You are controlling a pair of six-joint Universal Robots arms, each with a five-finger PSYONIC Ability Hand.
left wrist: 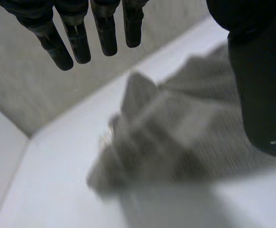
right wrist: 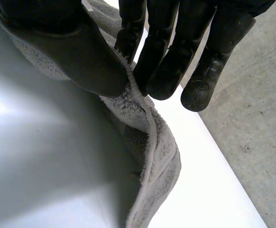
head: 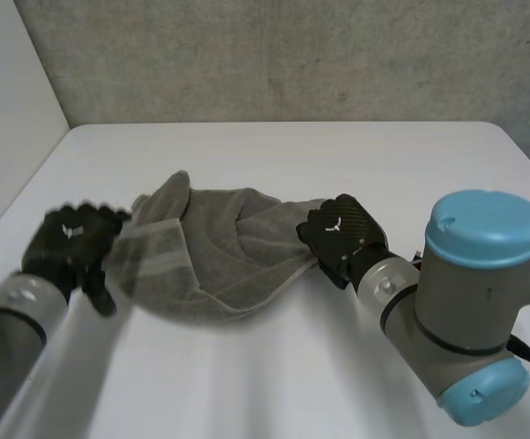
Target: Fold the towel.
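Head view: a crumpled grey terry towel (head: 219,265) lies bunched near the middle of the flat white table (head: 338,155), which is backed by a rough grey concrete wall (head: 292,55). The black left hand (head: 73,242) sits just beside the towel's left edge (contact cannot be confirmed, as this part is blurred). The black right hand (head: 338,233) is at the towel's right end, and the cloth rises into it.

Left wrist view: the left hand (left wrist: 261,95) holds nothing. Its fingers (left wrist: 76,42) are straight and set well apart from the thumb. The towel (left wrist: 176,137) lies on the table (left wrist: 47,190) beyond the fingertips, heaped, with one fold standing up towards the wall (left wrist: 43,95).

Right wrist view: the right hand (right wrist: 166,61) pinches the towel's hemmed edge between the thumb and the fingers (right wrist: 128,38). The towel (right wrist: 152,147) hangs from that pinch and trails down along the table (right wrist: 47,156) (the hem is plainly visible as a ridge).
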